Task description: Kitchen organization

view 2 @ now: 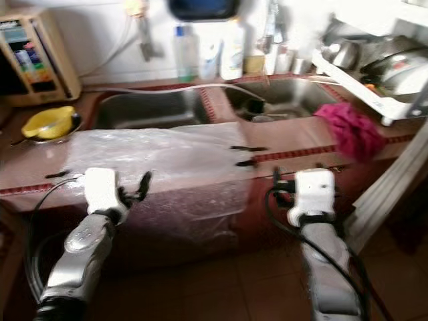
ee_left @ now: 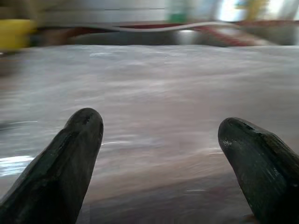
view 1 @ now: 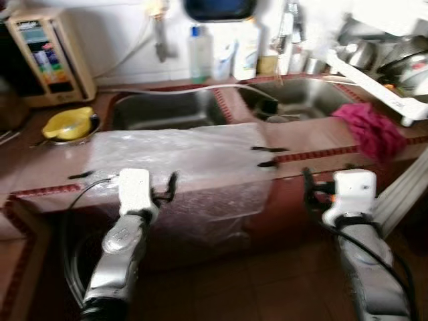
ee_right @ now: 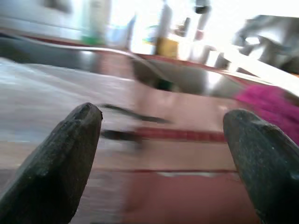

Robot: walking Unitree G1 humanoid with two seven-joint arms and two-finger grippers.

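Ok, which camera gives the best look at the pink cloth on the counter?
The left eye view: the pink cloth lies whole on the counter edge, right of the sinks. The right eye view shows it similarly; the right wrist view catches a blurred part.

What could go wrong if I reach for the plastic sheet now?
The plastic sheet drapes over the counter edge, so a pull by the open left gripper may drag it off. The views are blurred, so aim may be poor. The open right gripper could snag the magenta cloth.
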